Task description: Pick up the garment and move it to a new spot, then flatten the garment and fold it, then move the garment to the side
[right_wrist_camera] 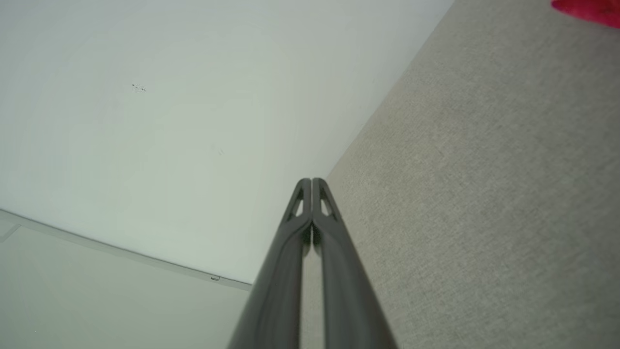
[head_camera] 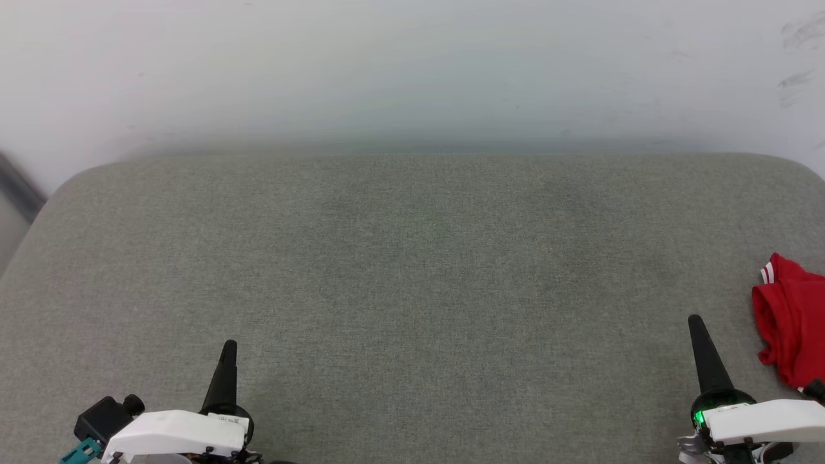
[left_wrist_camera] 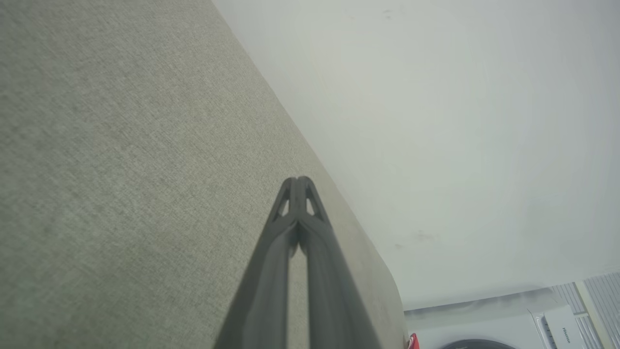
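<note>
Plainly, in the head view the garment (head_camera: pixel 789 322) lies bunched at the far right of the frame on the padded grey surface (head_camera: pixel 412 270). It is partly cut off by the picture's edge, so its full shape cannot be told. The left jaws at the lower left and the right jaws at the lower right are both pressed together and hold nothing. The right pair is near the red cloth but apart from it. In the left wrist view the two dark fingers (left_wrist_camera: pixel 271 271) meet at their tips over bare grey fabric, with the pale wall (left_wrist_camera: pixel 460 121) at the upper right. In the right wrist view the fingers (right_wrist_camera: pixel 281 281) are likewise closed, and a patch of red (right_wrist_camera: pixel 588 9) shows in the upper right corner. A heap at the side would suit either a shirt waiting to be lifted or one already set aside, though it looks rumpled rather than neatly folded. The risks, as I judge them, are that closed tips would shove the soft cloth toward the surface's edge instead of catching it. A pinch might also take one layer only, so the rest drags or drops.
</note>
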`<state>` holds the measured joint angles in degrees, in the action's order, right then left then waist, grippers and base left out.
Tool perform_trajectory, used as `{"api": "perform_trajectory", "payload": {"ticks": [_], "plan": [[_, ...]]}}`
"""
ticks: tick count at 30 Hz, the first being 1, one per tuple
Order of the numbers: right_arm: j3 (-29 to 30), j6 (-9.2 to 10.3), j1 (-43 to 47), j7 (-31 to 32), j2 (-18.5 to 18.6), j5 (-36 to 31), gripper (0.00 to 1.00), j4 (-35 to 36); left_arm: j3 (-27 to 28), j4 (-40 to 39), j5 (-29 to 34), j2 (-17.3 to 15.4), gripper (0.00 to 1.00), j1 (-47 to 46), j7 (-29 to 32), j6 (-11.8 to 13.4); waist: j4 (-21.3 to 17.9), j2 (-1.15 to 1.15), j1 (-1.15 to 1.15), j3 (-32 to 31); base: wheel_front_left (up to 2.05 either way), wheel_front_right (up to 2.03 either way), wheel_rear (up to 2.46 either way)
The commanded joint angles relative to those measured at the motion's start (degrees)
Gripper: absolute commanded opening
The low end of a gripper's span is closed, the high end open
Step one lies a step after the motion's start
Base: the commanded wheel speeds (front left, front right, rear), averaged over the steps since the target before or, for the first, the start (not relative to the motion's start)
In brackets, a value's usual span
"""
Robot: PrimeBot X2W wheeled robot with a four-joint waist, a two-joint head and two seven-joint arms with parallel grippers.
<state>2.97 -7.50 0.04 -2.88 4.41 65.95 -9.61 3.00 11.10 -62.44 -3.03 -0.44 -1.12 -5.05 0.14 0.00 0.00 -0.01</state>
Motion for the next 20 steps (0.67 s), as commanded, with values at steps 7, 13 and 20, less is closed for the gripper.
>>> {"api": "perform_trajectory", "payload": {"ticks": [7,13,20], "plan": [[0.3,0.00,-1.9,1.4,0.4,4.9,0.00,-0.4,0.7,0.1,-5.0,-0.3,0.00,-1.9,1.3,-0.6,0.0,0.00,0.00,0.0,0.00,0.00,0.00],[0.4,0.00,-2.5,2.2,0.4,8.1,0.00,-0.9,1.1,0.5,-8.5,-0.3,0.00,-2.6,2.1,-0.9,0.0,0.00,0.00,0.0,0.00,0.00,0.00],[0.6,0.01,-3.2,3.2,0.4,11.7,0.00,-1.6,1.5,1.0,-12.4,-0.2,0.00,-3.1,3.1,-1.2,0.0,0.00,0.00,0.1,0.00,0.00,0.00]]}}
